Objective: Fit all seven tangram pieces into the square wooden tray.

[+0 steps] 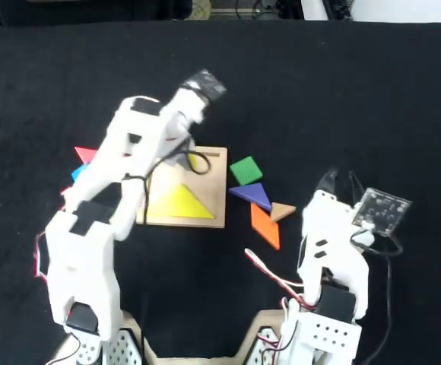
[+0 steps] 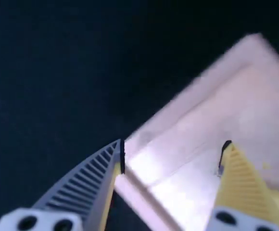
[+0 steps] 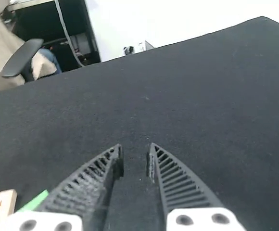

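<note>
Risk, tray: the left gripper (image 2: pixel 172 156) hangs over a corner of the wooden tray (image 1: pixel 219 217) with its jaws spread and nothing between them. If it came down from here, I judge a fingertip would catch the raised rim and shove or tip the tray.
Risk, seated piece: the yellow triangle (image 1: pixel 182 201) lies flat on the tray floor. A knock to the tray could slide it out of place.
Risk, cluster: the green square (image 1: pixel 245 170), purple triangle (image 1: pixel 252 194), orange piece (image 1: pixel 266 226) and tan triangle (image 1: pixel 283 211) lie packed just right of the tray, with the lower three touching. Picking up one would likely nudge its neighbours.
Risk, hidden pieces: the red piece (image 1: pixel 86 154) and blue piece (image 1: pixel 78 172) peek out beside the left arm. The arm's body could drag them if it swings low.
Tray vs left jaws: the rim runs between the fingers, one over black cloth outside and the other over the tray floor.
Pieces vs right jaws: the right gripper (image 3: pixel 135 161) stands right of the cluster, apart from it. Its jaws are a narrow gap apart and empty, over bare cloth.
Progress (judged): one piece is seated. The arm hides part of the tray.
</note>
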Tool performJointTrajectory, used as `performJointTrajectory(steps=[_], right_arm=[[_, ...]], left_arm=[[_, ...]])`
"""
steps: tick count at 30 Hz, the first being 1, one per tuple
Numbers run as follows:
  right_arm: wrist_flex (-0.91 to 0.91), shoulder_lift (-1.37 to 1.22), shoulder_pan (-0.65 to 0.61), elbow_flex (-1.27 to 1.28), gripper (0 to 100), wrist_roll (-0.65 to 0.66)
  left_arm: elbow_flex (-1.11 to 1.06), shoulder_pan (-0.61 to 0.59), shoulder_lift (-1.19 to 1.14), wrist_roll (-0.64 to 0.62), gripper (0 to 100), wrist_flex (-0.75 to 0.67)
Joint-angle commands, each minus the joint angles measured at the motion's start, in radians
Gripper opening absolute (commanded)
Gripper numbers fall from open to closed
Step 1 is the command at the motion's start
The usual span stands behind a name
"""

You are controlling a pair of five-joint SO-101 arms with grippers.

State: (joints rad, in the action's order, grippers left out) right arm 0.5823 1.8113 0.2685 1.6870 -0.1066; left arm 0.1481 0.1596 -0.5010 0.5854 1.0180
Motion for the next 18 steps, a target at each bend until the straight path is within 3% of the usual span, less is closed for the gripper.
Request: performJointTrajectory(steps=[1,18], right_arm=[[-0.031,0.041,-0.055,-0.001,9.6,0.075],[-0.143,-0.071,-0.072,0.005,9.6,0.091]], left_arm=[[-0.041,-0.05,0.023,-0.012,32,-0.06],[-0.173,-0.196,0.017,0.15,31,-0.063]])
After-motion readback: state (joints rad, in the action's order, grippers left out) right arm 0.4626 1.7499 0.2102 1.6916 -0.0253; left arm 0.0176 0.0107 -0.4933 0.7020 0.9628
